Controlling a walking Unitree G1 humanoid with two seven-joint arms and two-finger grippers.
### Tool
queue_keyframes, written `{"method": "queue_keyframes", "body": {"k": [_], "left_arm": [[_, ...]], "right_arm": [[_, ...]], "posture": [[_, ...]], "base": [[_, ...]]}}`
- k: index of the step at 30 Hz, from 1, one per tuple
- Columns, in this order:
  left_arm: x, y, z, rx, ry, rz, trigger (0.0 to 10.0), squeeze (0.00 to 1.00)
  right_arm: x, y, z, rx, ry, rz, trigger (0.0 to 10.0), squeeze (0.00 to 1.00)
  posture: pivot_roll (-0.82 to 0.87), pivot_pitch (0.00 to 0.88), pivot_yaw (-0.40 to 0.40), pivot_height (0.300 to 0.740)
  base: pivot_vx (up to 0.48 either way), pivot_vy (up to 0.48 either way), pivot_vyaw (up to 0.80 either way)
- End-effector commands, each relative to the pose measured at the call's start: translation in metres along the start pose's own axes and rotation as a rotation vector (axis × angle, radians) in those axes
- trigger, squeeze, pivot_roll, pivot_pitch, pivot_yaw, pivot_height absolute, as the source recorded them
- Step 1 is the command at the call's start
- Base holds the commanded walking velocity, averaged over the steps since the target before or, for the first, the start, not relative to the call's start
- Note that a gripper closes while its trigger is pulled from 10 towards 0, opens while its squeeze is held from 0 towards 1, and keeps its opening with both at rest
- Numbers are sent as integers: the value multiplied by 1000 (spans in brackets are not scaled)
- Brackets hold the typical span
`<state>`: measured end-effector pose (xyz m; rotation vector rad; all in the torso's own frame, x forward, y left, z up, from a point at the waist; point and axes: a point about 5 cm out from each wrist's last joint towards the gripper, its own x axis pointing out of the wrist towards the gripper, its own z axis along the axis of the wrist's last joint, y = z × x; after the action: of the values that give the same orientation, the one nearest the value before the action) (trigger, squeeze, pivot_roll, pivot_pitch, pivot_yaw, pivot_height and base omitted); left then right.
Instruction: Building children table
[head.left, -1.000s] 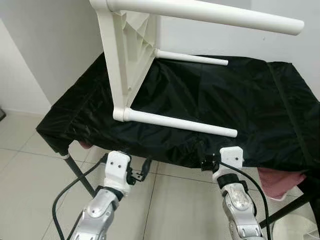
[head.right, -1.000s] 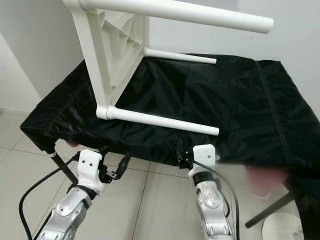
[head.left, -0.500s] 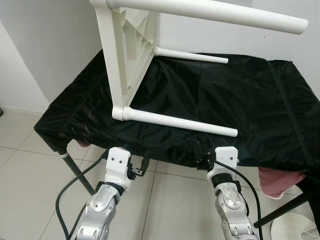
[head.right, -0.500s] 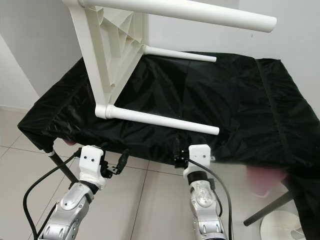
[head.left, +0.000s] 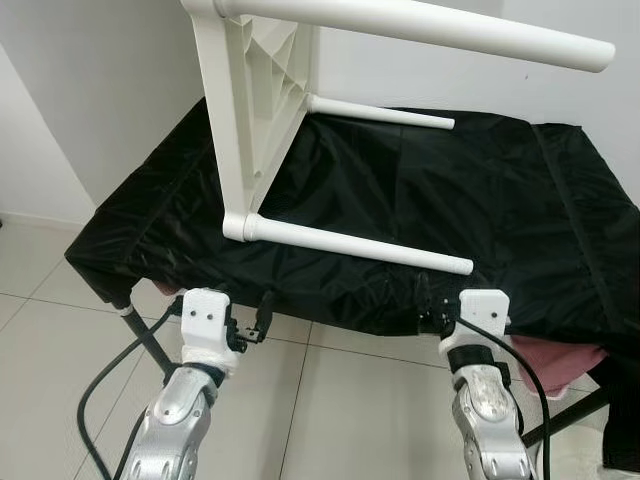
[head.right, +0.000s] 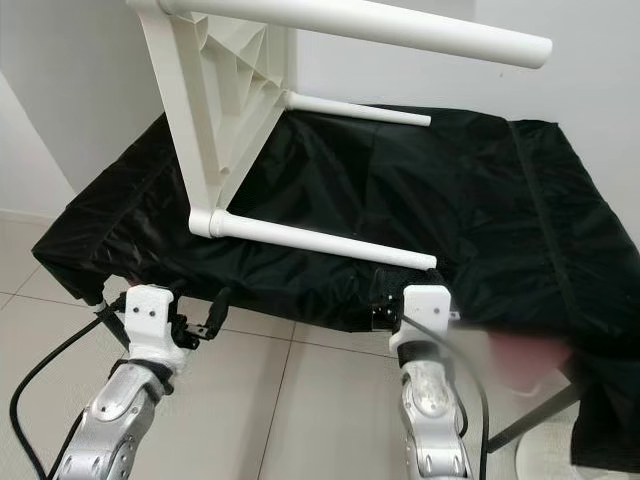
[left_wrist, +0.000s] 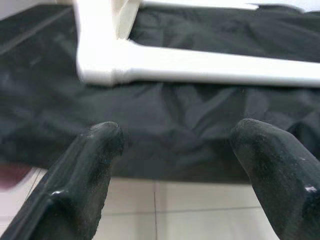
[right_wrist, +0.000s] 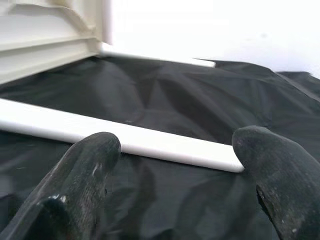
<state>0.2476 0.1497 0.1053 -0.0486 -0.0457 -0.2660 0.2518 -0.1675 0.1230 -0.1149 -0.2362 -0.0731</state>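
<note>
White plastic children's table (head.left: 250, 110) lies on its side on the black cloth-covered bench (head.left: 520, 230), legs pointing right. Left gripper (left_wrist: 175, 150) and right gripper (right_wrist: 175, 150) sit low at the near edge, both spread wide, holding nothing. Pink item (head.left: 550, 355) under the cloth, probably fabric.

L gripper (head.left: 262, 318) open, R gripper (head.left: 428, 312) open, both raised

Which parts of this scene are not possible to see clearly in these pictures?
- White children table: its top part is cut off by the upper edge of the eye views.
- Pink object: mostly hidden under the black cloth; blurred in the right eye view.
- Metal leg under the cloth: partly hidden behind the left claw.
</note>
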Motion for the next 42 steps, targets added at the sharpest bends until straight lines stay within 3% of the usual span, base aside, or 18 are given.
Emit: {"method": "queue_keyframes", "body": {"k": [1, 7, 18, 28, 42], "left_arm": [[-5, 15, -2, 1, 5, 96, 10000, 0], [-8, 23, 6, -32, -25, 131, 10000, 0], [-22, 13, 14, -18, -41, 10, 10000, 0], [-16, 15, 17, -30, -51, 8, 10000, 0], [-18, 14, 17, -41, -52, 25, 10000, 0]], "right_arm": [[-2, 2, 0, 2, 0, 12, 10000, 0], [-1, -1, 1, -9, 0, 17, 10000, 0], [-12, -3, 8, -38, -38, 68, 10000, 0], [-1, 4, 12, -48, -62, 79, 10000, 0], [4, 5, 12, -50, -66, 95, 10000, 0]], "posture": [[-14, 11, 11, 740], [-11, 2, 14, 740], [-14, 12, 28, 740], [-13, 20, 28, 740], [7, 20, 4, 740]], "base": [[0, 0, 0], [0, 0, 0], [0, 0, 0], [0, 0, 0], [0, 0, 0]]}}
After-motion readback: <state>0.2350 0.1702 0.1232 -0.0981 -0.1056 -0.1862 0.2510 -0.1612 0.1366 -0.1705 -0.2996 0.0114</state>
